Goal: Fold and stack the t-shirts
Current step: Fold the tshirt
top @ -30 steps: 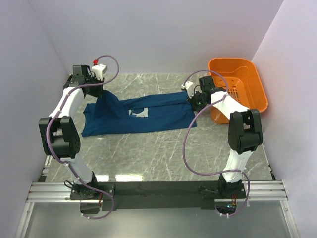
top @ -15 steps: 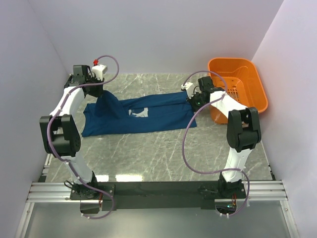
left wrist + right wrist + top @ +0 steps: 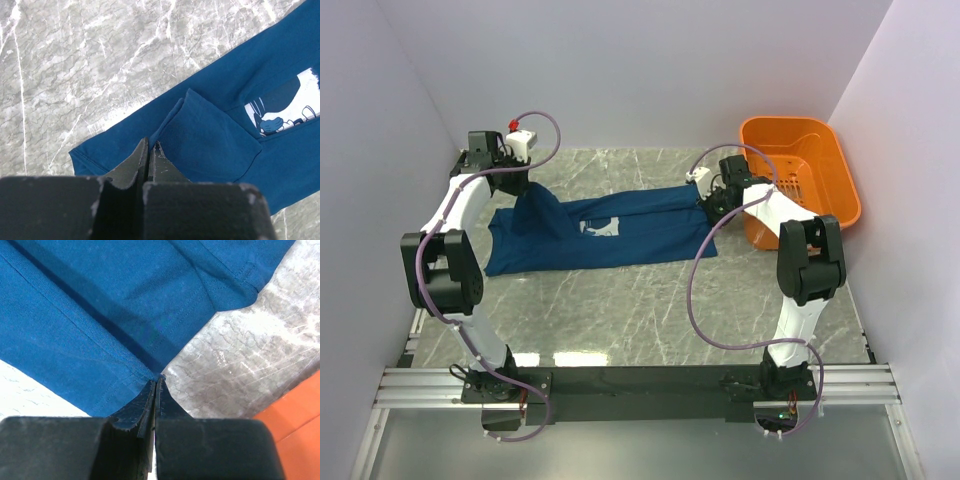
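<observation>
You are keeping both jaws clenched on the t-shirt point(image 3: 620, 235): the left jaws on a raised fold at the end far from the basket point(image 3: 785, 121), the right jaws on the hem corner just beside it. Over the last second the right arm is only creeping and the cloth is barely shifting, so in my judgement folding is not yet starting. The basket wall is crowding the right jaws, while bare table point(image 3: 650, 300) is lying open to the basket's near-left.

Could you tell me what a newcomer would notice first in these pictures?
The dark blue t-shirt with its pale cartoon print, spread across the far half of the marble table, draws the eye first. The left end effector pinches its left end up into a peak, and the right end effector is shut on its right corner. A bright orange basket sits at the far right.
</observation>
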You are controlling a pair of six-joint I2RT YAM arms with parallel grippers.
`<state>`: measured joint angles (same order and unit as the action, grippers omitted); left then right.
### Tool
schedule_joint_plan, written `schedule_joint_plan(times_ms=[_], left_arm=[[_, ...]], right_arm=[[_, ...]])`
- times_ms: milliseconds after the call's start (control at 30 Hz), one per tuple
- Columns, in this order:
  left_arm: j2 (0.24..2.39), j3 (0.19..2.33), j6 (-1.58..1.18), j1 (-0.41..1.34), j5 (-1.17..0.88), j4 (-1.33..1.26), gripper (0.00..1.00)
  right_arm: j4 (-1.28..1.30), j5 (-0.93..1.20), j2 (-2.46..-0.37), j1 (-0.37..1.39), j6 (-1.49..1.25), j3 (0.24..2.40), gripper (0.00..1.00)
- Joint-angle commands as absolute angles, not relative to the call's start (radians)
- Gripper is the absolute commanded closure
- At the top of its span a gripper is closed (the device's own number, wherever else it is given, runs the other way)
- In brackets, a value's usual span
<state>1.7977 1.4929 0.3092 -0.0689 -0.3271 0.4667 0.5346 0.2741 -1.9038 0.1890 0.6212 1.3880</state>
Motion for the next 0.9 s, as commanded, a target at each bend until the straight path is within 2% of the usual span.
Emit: schedule_joint_plan(times_ms=[0,467,533,567,600,633,667,733,767,867], left_arm=[[1.805,1.539,0.302,-0.072,-0.344,0.426,1.0],[1.818,1.548,0.293,-0.072,-0.337,0.425,1.0],[1.818,1.551,0.287,-0.072,-0.336,0.423,1.0],[1.818,1.551,0.279,-0.072,-0.33,0.419,0.99],[1.816,1.552,0.269,-0.072,-0.324,0.416,0.95],[1.813,1.557,0.237,-0.072,-0.308,0.411,0.74],[1.798,1.559,0.221,-0.072,-0.279,0.394,0.63],[1.767,1.542,0.18,-0.077,-0.255,0.365,0.36],[1.729,1.534,0.166,-0.081,-0.255,0.344,0.34],[1.634,1.49,0.077,-0.104,-0.241,0.321,0.24]], right_arm=[[0.514,0.256,-1.894,0.183,0.614,1.425,1.0],[0.517,0.25,-1.902,0.181,0.609,1.43,1.0],[0.514,0.25,-1.901,0.183,0.604,1.431,0.98],[0.514,0.25,-1.899,0.181,0.601,1.431,0.93],[0.514,0.25,-1.898,0.181,0.591,1.433,0.88],[0.515,0.258,-1.893,0.183,0.583,1.442,0.81],[0.521,0.261,-1.891,0.183,0.577,1.448,0.68],[0.532,0.285,-1.876,0.181,0.551,1.469,0.61],[0.538,0.296,-1.872,0.181,0.545,1.477,0.56],[0.584,0.349,-1.848,0.181,0.511,1.503,0.54]])
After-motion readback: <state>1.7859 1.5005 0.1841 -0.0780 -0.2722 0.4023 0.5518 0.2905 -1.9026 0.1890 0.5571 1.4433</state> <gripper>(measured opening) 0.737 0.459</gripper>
